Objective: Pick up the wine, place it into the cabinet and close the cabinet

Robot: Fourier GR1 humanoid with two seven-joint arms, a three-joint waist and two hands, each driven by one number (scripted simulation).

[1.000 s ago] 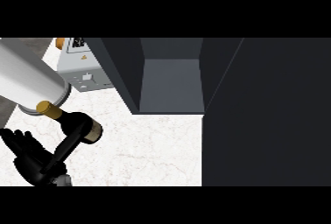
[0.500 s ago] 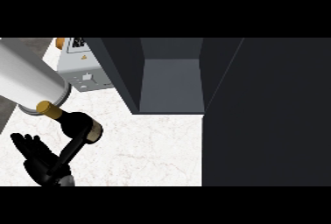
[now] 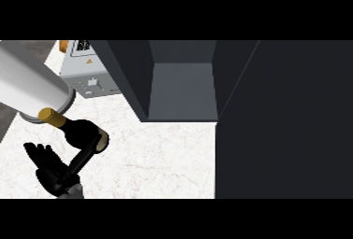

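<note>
Step in hand: the reach before pickup.
Item, wine (image 3: 81, 133): dark, gold-necked, on the desk (image 3: 158, 158) at nine o'clock.
Item, left robot hand (image 3: 47, 168): fingers spread apart, empty, just beside the wine at its seven o'clock.
Item, cabinet (image 3: 183, 91): open, two o'clock of the wine.
Next, likely: curl fingers round the wine, then lift.

At left on counter (image 3: 165, 158), wine (image 3: 82, 132), with left hand (image 3: 50, 170) just before it. Behind wine, appliance (image 3: 86, 77), just beside cabinet (image 3: 183, 88) left wall. Right of cabinet opening, door (image 3: 286, 126), stretching forward over counter's right part.
</note>
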